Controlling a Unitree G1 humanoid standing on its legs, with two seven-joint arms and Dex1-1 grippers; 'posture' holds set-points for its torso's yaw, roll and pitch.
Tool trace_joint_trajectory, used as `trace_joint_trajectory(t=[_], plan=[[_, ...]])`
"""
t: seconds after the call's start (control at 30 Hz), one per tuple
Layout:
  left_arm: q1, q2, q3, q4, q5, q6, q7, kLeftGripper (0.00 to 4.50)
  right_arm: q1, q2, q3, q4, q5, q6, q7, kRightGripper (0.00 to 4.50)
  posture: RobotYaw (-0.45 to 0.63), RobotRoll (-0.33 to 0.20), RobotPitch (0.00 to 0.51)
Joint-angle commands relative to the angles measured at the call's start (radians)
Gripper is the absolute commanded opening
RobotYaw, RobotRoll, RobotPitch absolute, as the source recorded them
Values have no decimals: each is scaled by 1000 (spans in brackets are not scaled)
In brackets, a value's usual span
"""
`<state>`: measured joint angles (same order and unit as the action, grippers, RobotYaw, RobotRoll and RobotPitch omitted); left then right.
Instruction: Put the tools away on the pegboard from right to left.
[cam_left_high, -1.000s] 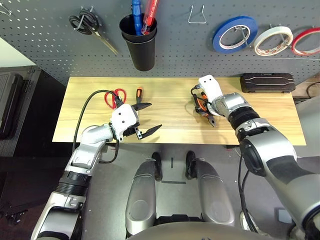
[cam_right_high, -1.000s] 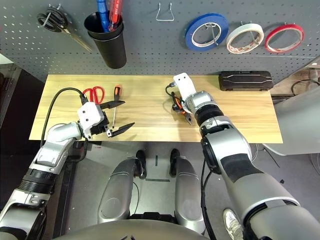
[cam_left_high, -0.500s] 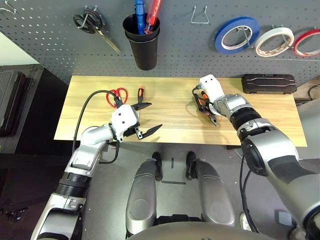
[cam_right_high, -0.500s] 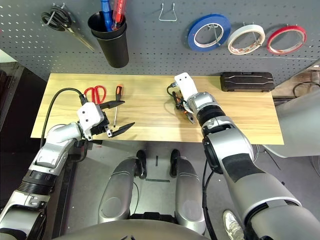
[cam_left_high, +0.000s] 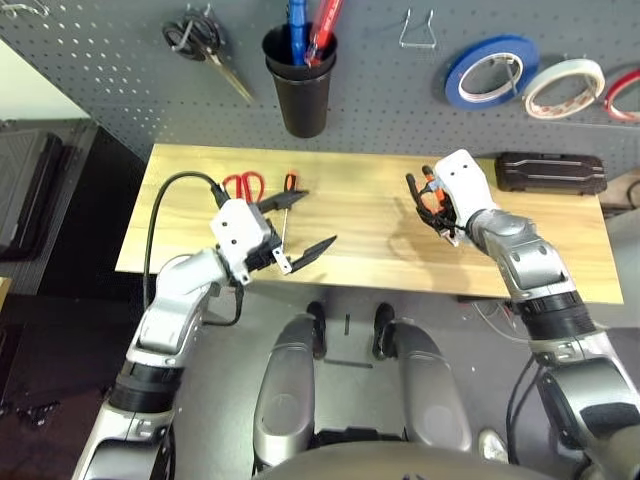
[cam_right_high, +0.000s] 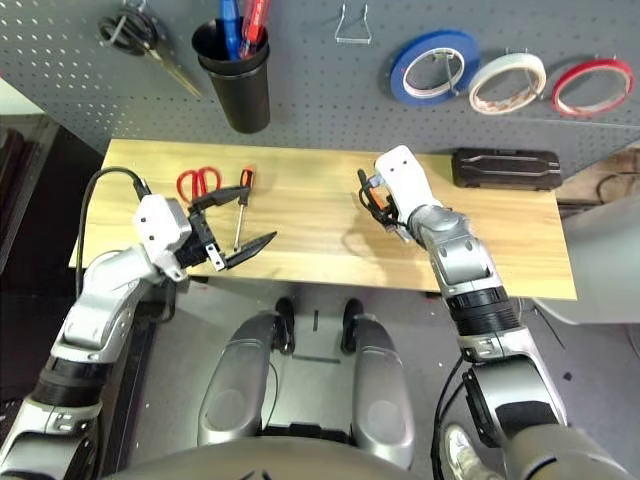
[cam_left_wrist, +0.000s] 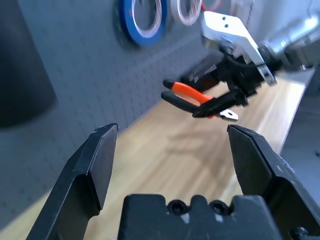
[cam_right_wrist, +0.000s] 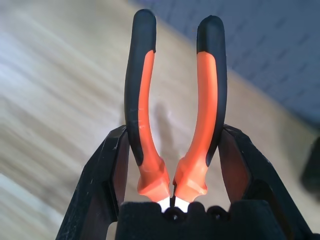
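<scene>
Orange-and-black handles fill the grip of my right end effector (cam_right_wrist: 175, 130): its fingers stand partly open, one pressed against the outer side of each handle of the pliers (cam_right_wrist: 200, 120). The handles stand spread, pointing out beyond my fingertips, while the metal nose sits back toward the base of my grip. I have the pliers raised above the wooden table (cam_left_high: 350, 220), their shadow falling on the wood. My left end effector (cam_left_high: 320, 216) is spread wide over the table with nothing between its fingers, near the screwdriver (cam_right_high: 247, 180). That screwdriver lies with its black-and-orange handle toward the pegboard (cam_left_high: 380, 100) and its shaft toward me, and the red-handled scissors (cam_right_high: 200, 183) lie just to its left. The white tape roll (cam_right_high: 495, 107) hangs on the pegboard, between the blue tape roll (cam_right_high: 398, 75) on its left and the red tape roll (cam_right_high: 585, 110) on its right. Farther left on the board are a wire hook (cam_right_high: 352, 40), then the black cup (cam_right_high: 243, 100) holding a blue and a red item, then the black-handled scissors (cam_right_high: 130, 32), hanging. A black case (cam_right_high: 507, 170) rests at the back right of the table.
</scene>
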<state>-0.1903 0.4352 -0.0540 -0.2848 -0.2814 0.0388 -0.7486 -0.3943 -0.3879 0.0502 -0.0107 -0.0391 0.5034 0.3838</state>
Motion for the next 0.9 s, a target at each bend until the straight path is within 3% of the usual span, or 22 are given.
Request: trace_joint_trajectory(t=[0.03,0.3,0.67,0.9], plan=[[-12,-16,15,-51,-26,28,36,4500,36,3,-56,-55,32,-109,-14,2907,162,0,253],[-96,-18,60,-79,-54,71,87,4500,16,30,-96,-174,110,-180,-1,2907,150,0,235],[-152,-7,83,-101,-83,124,94,4500,-119,70,-94,-284,166,-136,-40,2907,146,0,234],[-174,3,94,-96,-93,149,103,4500,-247,115,-99,-248,153,-168,-111,2907,145,0,221]])
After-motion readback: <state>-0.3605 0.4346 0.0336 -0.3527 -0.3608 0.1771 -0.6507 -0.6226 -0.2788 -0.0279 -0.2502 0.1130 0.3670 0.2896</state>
